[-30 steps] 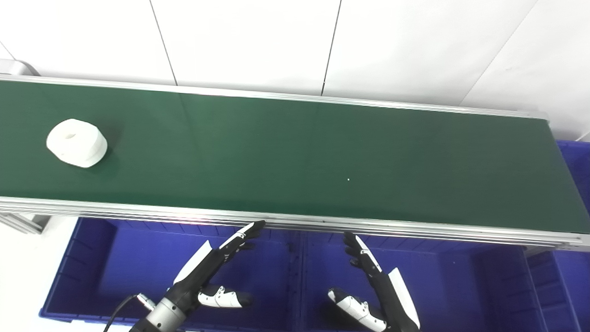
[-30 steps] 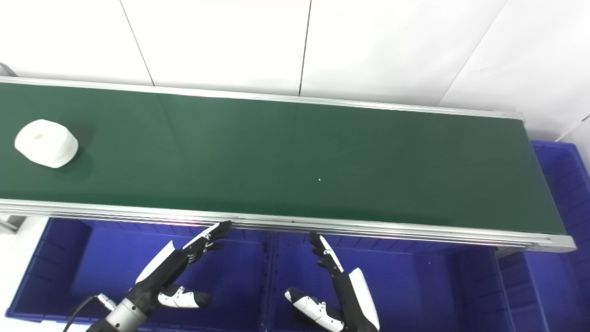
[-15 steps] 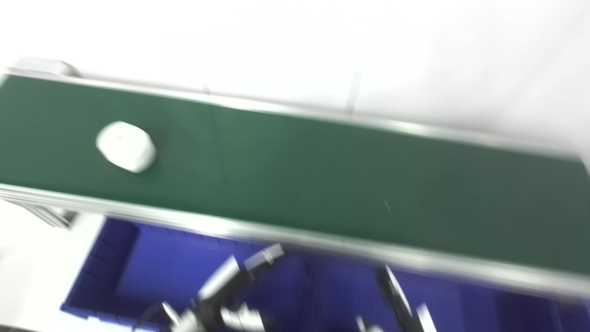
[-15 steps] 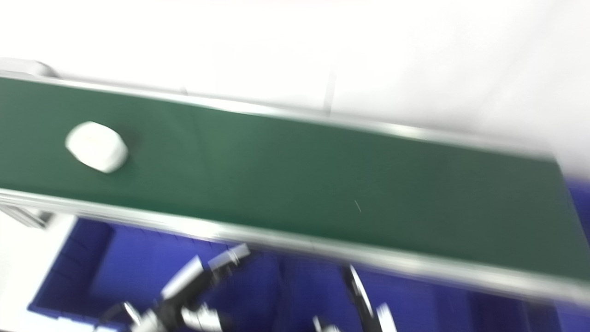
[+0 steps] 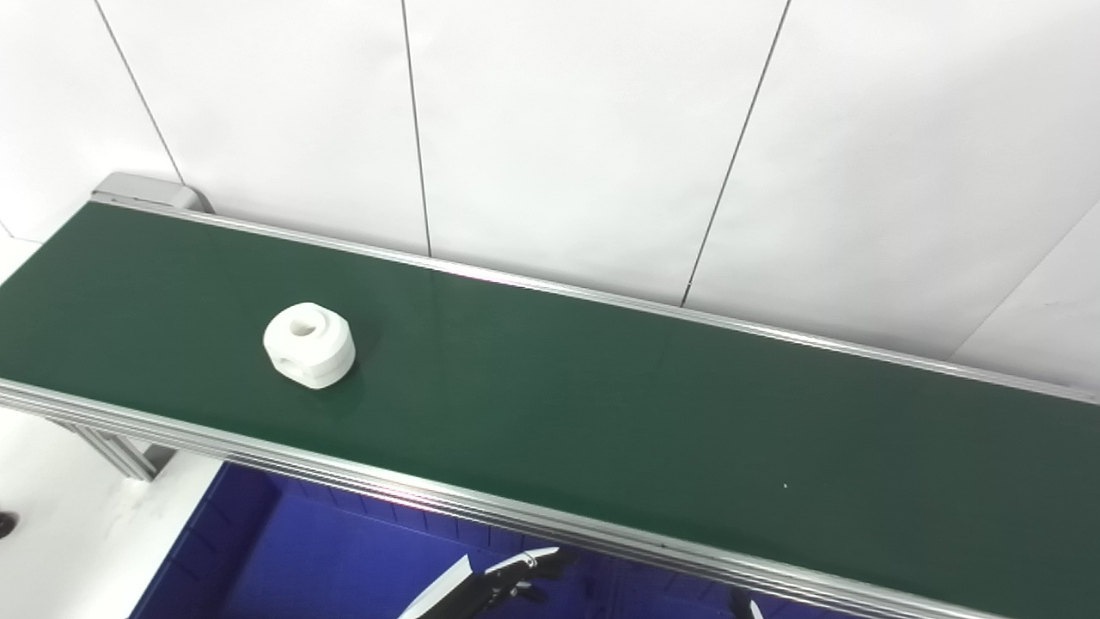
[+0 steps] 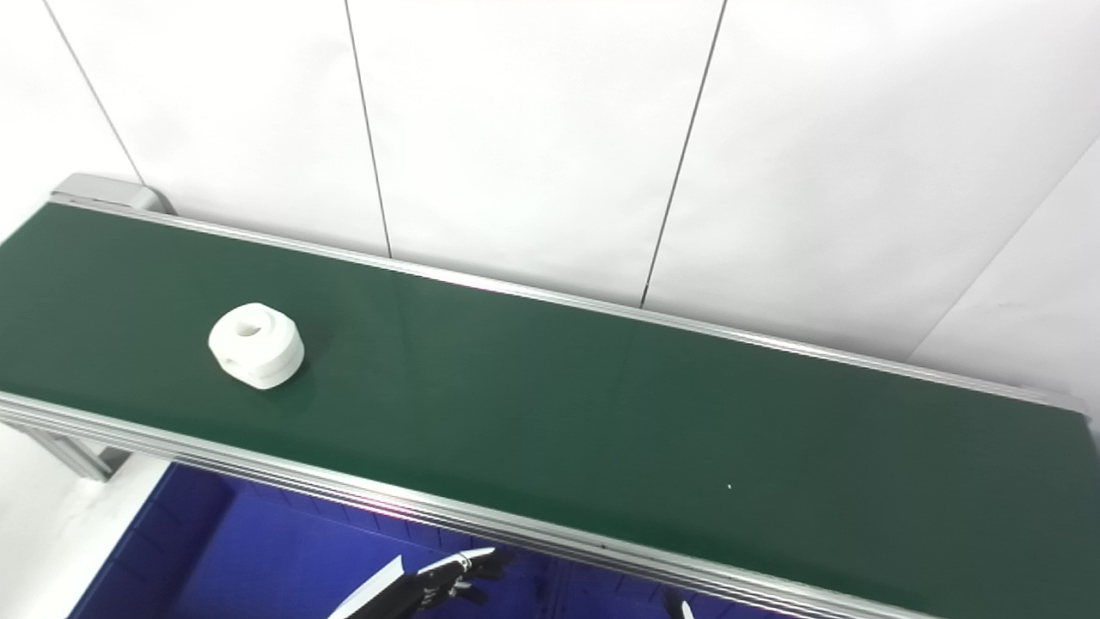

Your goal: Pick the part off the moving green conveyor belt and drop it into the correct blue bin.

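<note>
On the left stretch of the long green conveyor belt (image 5: 601, 404) lies a white, rounded plastic part with a hole in its top (image 5: 309, 345), nearer the belt's front aluminium rail than the white panelled wall (image 5: 584, 129) behind. Below that rail, over the deep blue plastic bin (image 5: 284, 550), the left hand (image 5: 494, 586) shows outstretched fingers (image 5: 537, 563) holding nothing. Only a tip of the right hand (image 5: 746, 606) shows at the bottom edge, so I cannot tell its state.

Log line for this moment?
part: on belt, untouched | left hand: low over bin, empty | right hand: barely visible
</note>
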{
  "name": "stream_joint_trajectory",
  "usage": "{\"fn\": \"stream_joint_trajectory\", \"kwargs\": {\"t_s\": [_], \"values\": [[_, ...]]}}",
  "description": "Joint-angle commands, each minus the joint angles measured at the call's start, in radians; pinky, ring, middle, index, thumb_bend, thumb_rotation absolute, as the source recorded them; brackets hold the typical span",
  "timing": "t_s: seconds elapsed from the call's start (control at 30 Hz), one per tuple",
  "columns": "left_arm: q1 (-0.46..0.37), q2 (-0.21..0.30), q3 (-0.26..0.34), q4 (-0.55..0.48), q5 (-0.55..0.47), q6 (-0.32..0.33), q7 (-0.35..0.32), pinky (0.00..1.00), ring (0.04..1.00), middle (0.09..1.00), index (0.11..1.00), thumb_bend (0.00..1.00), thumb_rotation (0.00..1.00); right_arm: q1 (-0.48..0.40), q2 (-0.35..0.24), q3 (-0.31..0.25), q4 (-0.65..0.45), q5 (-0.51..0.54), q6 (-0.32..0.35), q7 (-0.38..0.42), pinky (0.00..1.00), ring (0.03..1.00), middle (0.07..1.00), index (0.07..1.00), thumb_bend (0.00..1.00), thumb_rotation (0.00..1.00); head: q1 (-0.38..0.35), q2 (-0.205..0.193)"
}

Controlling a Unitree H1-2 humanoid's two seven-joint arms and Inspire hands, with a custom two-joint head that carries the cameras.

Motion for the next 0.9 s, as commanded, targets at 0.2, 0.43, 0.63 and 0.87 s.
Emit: {"fn": "stream_joint_trajectory", "kwargs": {"t_s": [0.2, 0.43, 0.63, 0.87], "values": [[0.000, -0.002, -0.004, -0.054, -0.021, -0.038, 0.067, 0.80, 0.872, 0.888, 0.860, 0.88, 0.66, -0.010, -0.002, -0.012, 0.000, 0.012, -0.050, -0.009, 0.97, 0.971, 0.967, 0.987, 0.53, 0.78, -0.012, 0.005], [0.039, -0.015, 0.057, -0.189, -0.121, -0.038, 0.013, 0.77, 0.843, 0.861, 0.827, 0.90, 0.64, -0.013, -0.002, -0.010, -0.004, 0.007, -0.059, -0.009, 0.95, 0.964, 0.969, 0.983, 0.52, 0.78, -0.054, 0.039], [0.049, -0.044, 0.130, -0.313, -0.178, -0.038, -0.054, 0.73, 0.827, 0.857, 0.829, 0.89, 0.63, -0.019, 0.007, -0.005, -0.003, 0.010, -0.076, -0.016, 0.92, 0.948, 0.957, 0.975, 0.55, 0.78, -0.101, 0.077], [0.007, -0.039, 0.208, -0.366, -0.159, -0.038, -0.091, 0.78, 0.862, 0.894, 0.892, 0.88, 0.65, -0.038, 0.011, -0.007, 0.018, 0.033, -0.100, -0.014, 0.88, 0.924, 0.943, 0.966, 0.61, 0.77, -0.145, 0.091]]}}
